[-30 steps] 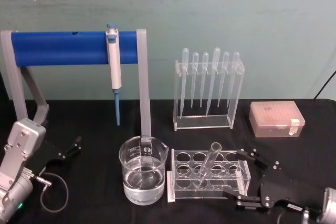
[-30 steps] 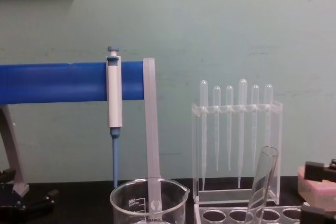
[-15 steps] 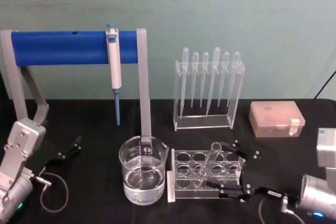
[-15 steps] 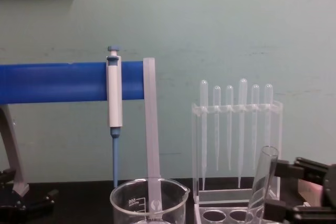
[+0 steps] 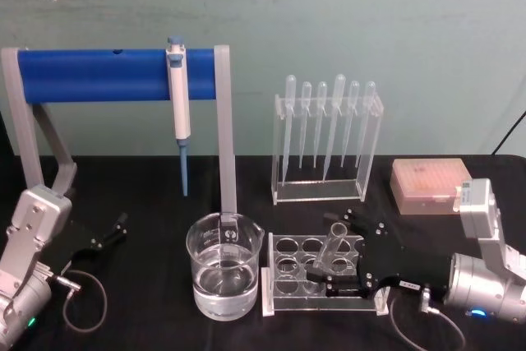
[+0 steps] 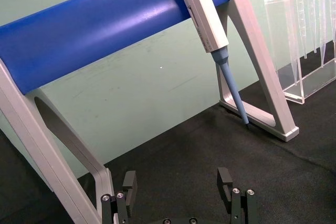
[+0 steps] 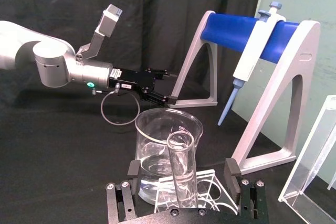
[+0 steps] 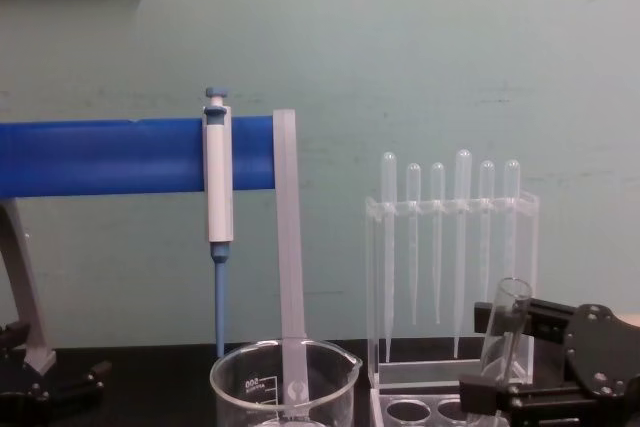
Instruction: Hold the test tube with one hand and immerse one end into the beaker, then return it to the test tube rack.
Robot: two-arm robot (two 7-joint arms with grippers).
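1. Black cloth-covered table [image 5: 148,195]: it lies beneath both claws and carries all the glassware.
2. Grey frame with a thick blue cylindrical bar [image 5: 107,74]: it stands behind the left claw and far off to the left of the right claw.
3. Clear acrylic stand of thin bulb-topped plastic pipettes [image 5: 325,191]: it is behind the right claw, toward the wall, and not touching it.
4. Clear plastic test tube rack with round holes [image 5: 288,265]: the right claw reaches in over its right half.
5. Wide clear glass beaker [image 5: 223,273] with white graduation marks, partly filled with clear liquid: it sits just past the rack's left end, straight ahead of the right claw's fingertips.
6. Black two-fingered right claw [image 5: 341,254] on a silver wrist: its jaws are spread wide, one finger on each side of the tube. The right wrist view shows a gap on both sides.
7. Pink lidded tip box [image 5: 431,187]: behind the right claw's wrist, apart from it.
8. Black left claw [image 6: 177,179]: low at the table's left, fingers wide apart with nothing between them.
9. Blue-and-white pipettor [image 5: 177,92]: it hangs on the bar, above and beyond the left claw.
10. Clear glass test tube [image 7: 182,166] with a flared rim: it sits tilted in a rack hole, between the right claw's open fingers and ungripped.
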